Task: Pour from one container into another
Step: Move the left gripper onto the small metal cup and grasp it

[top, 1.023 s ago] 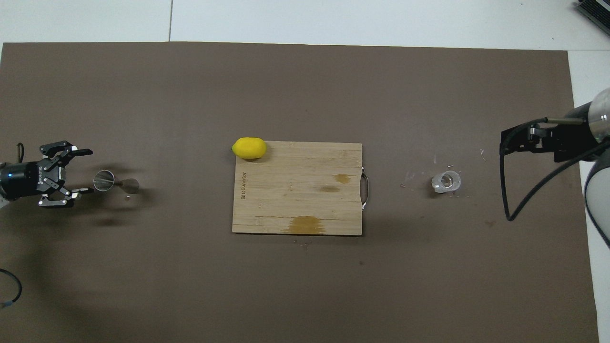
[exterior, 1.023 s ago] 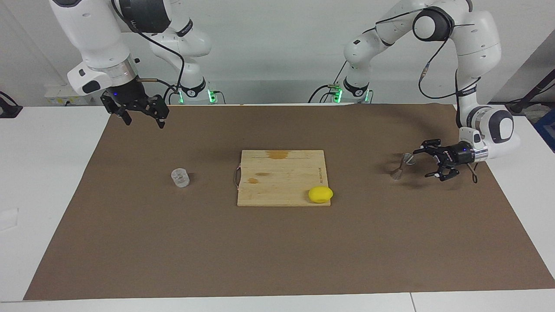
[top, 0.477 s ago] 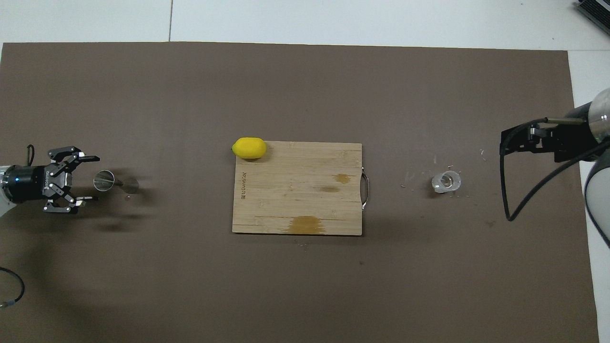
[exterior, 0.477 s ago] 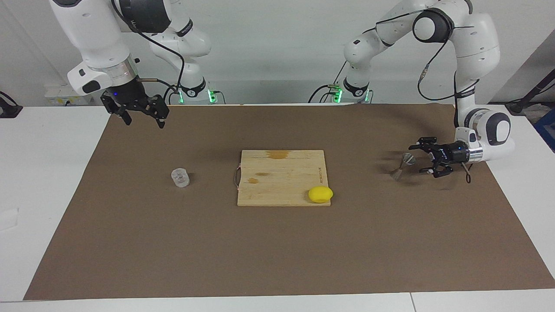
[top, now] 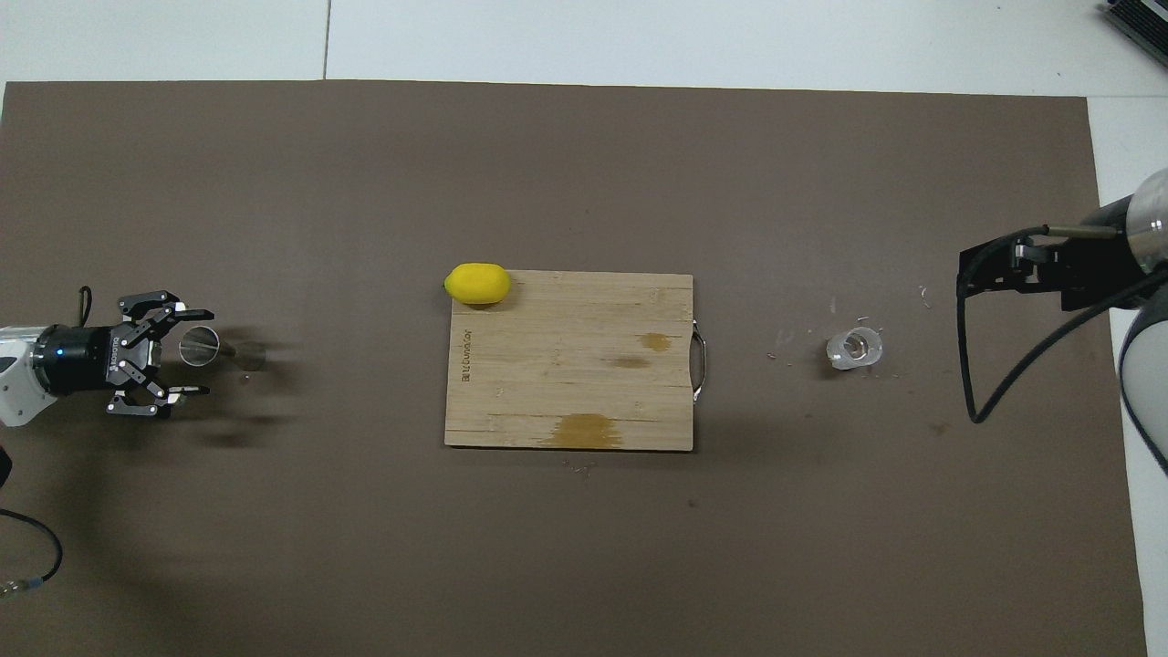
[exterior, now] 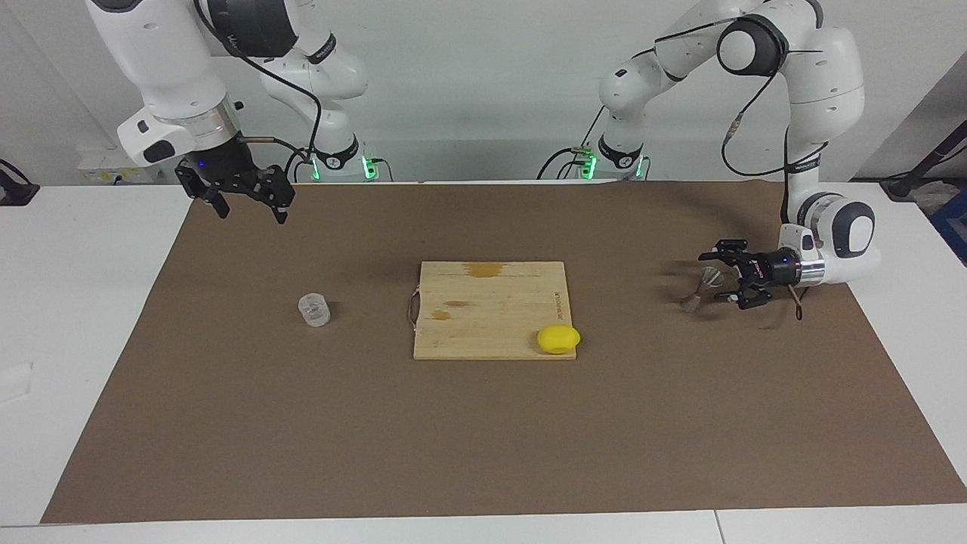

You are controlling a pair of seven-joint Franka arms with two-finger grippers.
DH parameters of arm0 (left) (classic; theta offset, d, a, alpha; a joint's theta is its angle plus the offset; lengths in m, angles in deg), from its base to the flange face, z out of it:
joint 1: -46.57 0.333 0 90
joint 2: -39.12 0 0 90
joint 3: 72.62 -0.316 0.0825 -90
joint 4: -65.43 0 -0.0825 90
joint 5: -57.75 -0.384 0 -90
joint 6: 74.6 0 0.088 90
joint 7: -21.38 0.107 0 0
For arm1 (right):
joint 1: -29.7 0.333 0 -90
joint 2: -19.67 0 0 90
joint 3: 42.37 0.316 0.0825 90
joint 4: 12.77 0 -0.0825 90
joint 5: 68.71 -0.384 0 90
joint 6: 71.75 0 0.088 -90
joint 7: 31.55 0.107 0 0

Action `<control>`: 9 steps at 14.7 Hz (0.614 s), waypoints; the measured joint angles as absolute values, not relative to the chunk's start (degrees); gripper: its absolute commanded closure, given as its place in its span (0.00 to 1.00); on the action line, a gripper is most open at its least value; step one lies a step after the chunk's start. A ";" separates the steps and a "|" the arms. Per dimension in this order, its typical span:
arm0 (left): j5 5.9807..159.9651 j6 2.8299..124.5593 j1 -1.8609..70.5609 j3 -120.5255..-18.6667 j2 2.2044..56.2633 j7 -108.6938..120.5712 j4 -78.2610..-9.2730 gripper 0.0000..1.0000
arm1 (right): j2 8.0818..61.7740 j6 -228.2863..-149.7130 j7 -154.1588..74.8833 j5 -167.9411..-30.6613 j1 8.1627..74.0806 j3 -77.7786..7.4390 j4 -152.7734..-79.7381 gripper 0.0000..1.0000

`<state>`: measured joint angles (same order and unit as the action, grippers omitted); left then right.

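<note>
This looks like a robotics lab: two white robot arms (exterior: 801, 91) stand bolted at the edge of a white surface (exterior: 83, 302) covered by a brown mat (exterior: 483, 438), with cables (exterior: 302, 98) trailing (green lights glow at their bases) against bare pale walls (exterior: 468, 68), probably a test room.

One glass tumbler (exterior: 314, 310), one metal jigger (exterior: 702, 289), one lemon (exterior: 558, 338), one wooden cutting board (exterior: 491, 302), one brown mat (exterior: 483, 438).
</note>
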<state>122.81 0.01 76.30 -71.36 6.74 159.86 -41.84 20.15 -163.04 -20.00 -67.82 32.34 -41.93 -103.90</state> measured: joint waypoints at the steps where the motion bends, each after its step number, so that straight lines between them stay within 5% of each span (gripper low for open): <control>1: 122.96 0.03 76.22 -71.36 6.74 159.87 -41.84 0.00 | 20.15 -163.04 -20.00 -67.82 32.34 -41.93 -103.90 0.00; 5: 123.39 0.02 76.17 -71.36 6.74 159.94 -41.81 0.03 | 20.15 -163.04 -20.00 -67.82 32.34 -41.93 -103.90 0.00; 9: 123.41 0.02 76.17 -71.39 6.74 159.95 -41.75 0.37 | 20.15 -163.04 -20.00 -67.82 32.34 -41.93 -103.90 0.00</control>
<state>123.41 0.02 76.17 -71.39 6.74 159.95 -41.75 20.15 -163.04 -20.00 -67.82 32.34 -41.93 -103.90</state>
